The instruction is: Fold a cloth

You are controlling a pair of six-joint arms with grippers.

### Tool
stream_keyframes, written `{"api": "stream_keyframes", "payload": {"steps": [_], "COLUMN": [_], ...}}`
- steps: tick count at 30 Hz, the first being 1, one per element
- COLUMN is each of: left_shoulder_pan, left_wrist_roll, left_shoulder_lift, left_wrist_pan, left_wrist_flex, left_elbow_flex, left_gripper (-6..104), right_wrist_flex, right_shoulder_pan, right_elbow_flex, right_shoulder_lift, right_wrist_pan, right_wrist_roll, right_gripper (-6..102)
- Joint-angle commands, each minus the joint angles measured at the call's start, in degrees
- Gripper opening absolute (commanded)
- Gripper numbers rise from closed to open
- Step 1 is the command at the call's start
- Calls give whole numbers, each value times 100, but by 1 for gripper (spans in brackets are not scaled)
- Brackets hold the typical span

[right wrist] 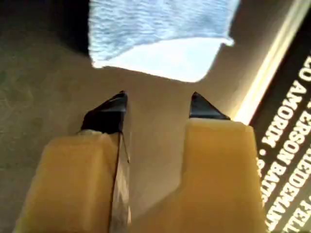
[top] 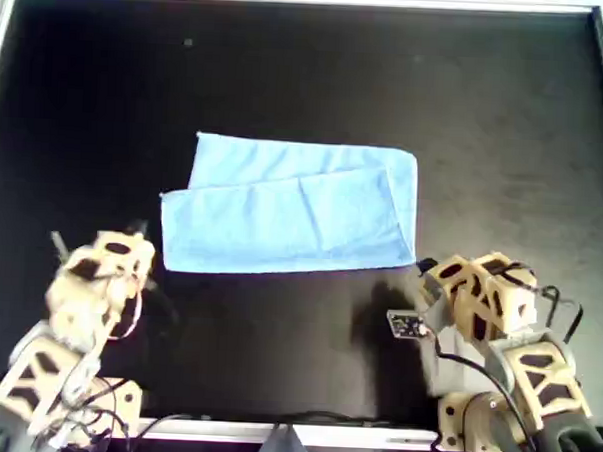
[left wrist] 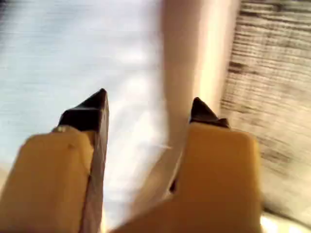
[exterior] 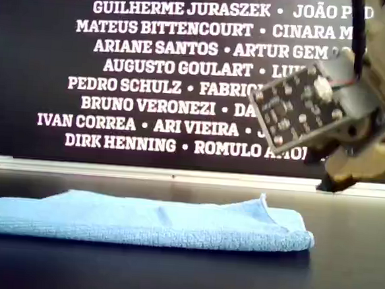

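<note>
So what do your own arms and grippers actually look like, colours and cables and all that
Both arms are built from tan, 3D-printed-looking segments with dark cut-outs. My first gripper and my second gripper each have two blocky tan fingers ending in pointed black tips. Thin black cables loop along the arms, and a small dark circuit board with silver components sits on one wrist.
</note>
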Motion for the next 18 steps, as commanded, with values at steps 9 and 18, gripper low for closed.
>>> {"api": "stream_keyframes", "payload": {"steps": [9, 18], "left_shoulder_pan": [132, 132], "left_wrist_roll": [9, 9], "left_shoulder_lift": [369, 369], "left_wrist_pan": [-44, -44], "left_wrist_flex": [-70, -70], "left_elbow_flex": [44, 53], "left_gripper": [61, 61], "right_wrist_flex": [70, 35], "right_shoulder_pan": [0, 35], "right_elbow_flex": [-132, -1310], "right_shoulder_lift": [-237, -2733], "right_wrist_pan": [-18, -105], "right_wrist_roll": [18, 44], "right_gripper": [51, 66]}}
